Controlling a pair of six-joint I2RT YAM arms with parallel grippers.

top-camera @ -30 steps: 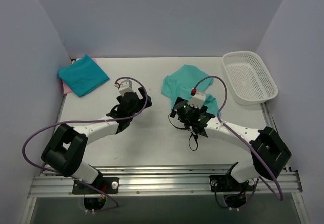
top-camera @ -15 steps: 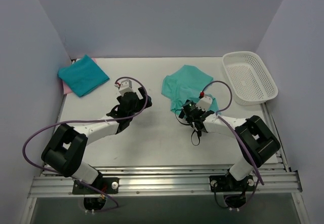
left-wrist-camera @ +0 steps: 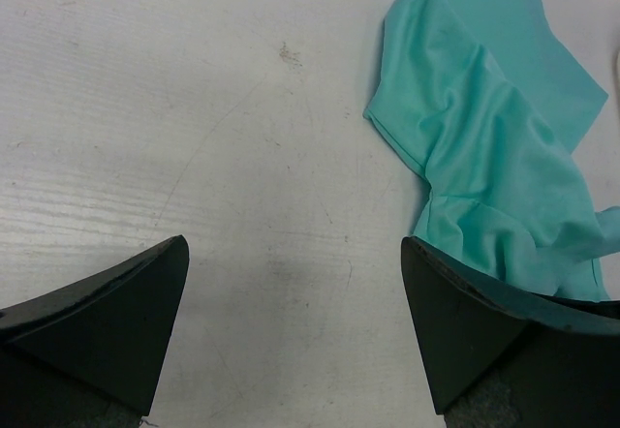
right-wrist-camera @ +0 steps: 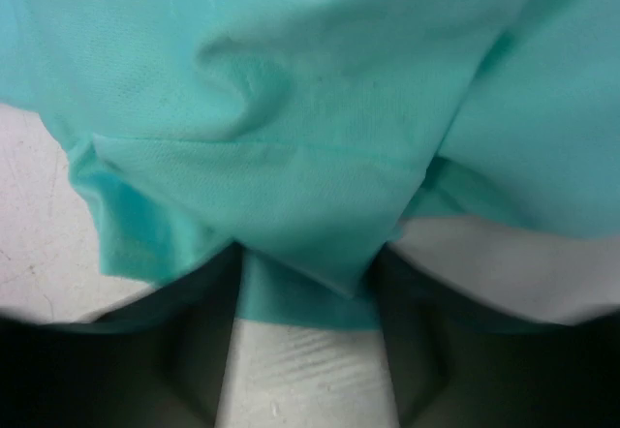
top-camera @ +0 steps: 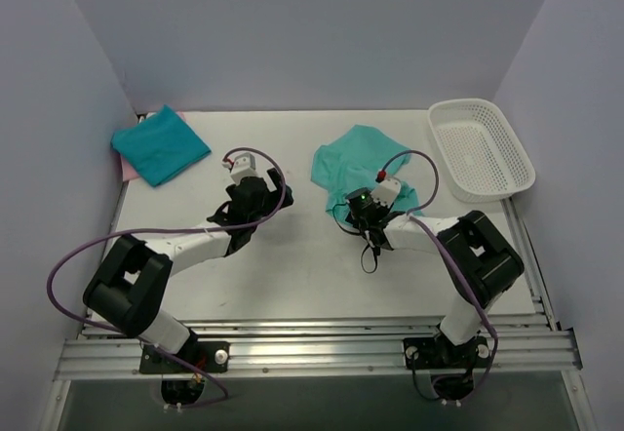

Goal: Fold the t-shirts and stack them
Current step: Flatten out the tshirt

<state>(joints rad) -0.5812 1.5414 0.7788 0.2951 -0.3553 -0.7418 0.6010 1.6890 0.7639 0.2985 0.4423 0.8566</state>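
Note:
A crumpled teal t-shirt (top-camera: 361,158) lies on the table right of centre, also seen in the left wrist view (left-wrist-camera: 484,157). My right gripper (top-camera: 357,212) is low at its near edge. In the right wrist view a folded corner of this t-shirt (right-wrist-camera: 310,108) lies between the fingers of the right gripper (right-wrist-camera: 310,283), which are open with a narrow gap. A folded teal t-shirt (top-camera: 161,145) rests on a pink one (top-camera: 124,165) at the back left. My left gripper (top-camera: 249,202) (left-wrist-camera: 293,244) hovers wide open over bare table, left of the crumpled t-shirt.
A white mesh basket (top-camera: 481,148) stands at the back right corner. Purple cables loop from both arms. Walls close the table on the left, back and right.
The right gripper has come forward and down onto the near edge of the crumpled t-shirt, and its jaws have narrowed around the cloth. The left arm has not moved.

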